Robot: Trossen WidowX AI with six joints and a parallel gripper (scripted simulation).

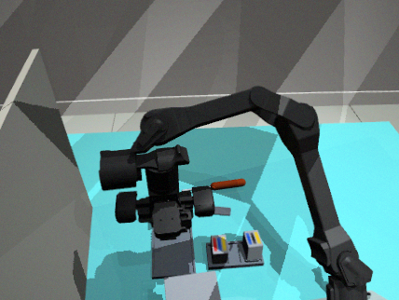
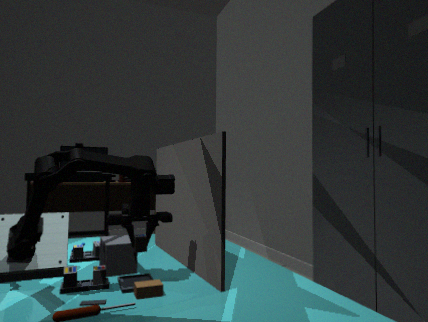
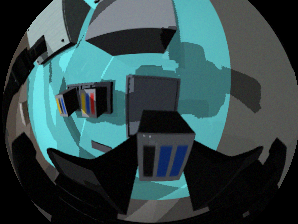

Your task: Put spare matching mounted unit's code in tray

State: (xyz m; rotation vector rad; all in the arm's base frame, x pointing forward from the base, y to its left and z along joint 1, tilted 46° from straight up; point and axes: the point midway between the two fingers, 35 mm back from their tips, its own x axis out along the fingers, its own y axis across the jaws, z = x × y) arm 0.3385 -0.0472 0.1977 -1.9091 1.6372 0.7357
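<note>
My gripper (image 2: 141, 240) (image 3: 160, 136) is shut on a grey unit (image 2: 141, 244) (image 3: 166, 162) with one black and two blue bars on the face seen in the wrist view. It holds the unit in the air by the end of the dark tray (image 1: 172, 261) (image 2: 127, 283) (image 3: 152, 94) farther from the top camera. In that view the gripper's body hides the unit and fingertips. Two spares stand on a dark rack (image 1: 235, 262) (image 3: 109, 99): one (image 1: 219, 248) (image 3: 89, 103) with red, blue and yellow bars, one (image 1: 253, 244) (image 3: 63, 106) with blue and yellow. The bars are the printed codes.
A grey box (image 1: 191, 286) (image 2: 118, 256) (image 3: 132, 20) stands beyond the tray in the wrist view. A tall partition (image 1: 42, 186) (image 2: 190, 215) rises at one side. A wooden block (image 2: 148, 289), a screwdriver (image 1: 228, 184) (image 2: 77, 313) and a flat grey piece (image 1: 223, 211) (image 3: 101, 146) lie nearby.
</note>
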